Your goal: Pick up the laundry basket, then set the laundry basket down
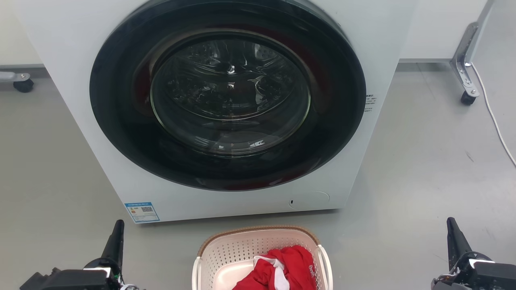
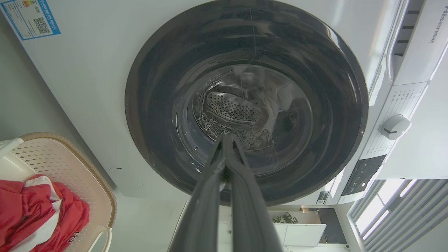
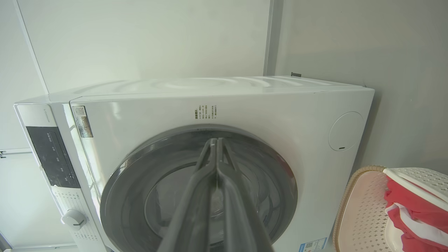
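The scene is lit evenly and brightly, and soft shadows are cast on the floor (image 1: 423, 161). Highlights are reflected in the door glass (image 1: 229, 92); straight edges are bowed in both wrist views.

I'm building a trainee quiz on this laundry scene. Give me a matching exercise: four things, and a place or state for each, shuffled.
1 laundry basket
2 red garment
3 round door
4 left tool

a inside the basket
b fingers shut, holding nothing
c on the floor before the washer
d dark ring around glass

Pairs: 1-c, 2-a, 3-d, 4-b
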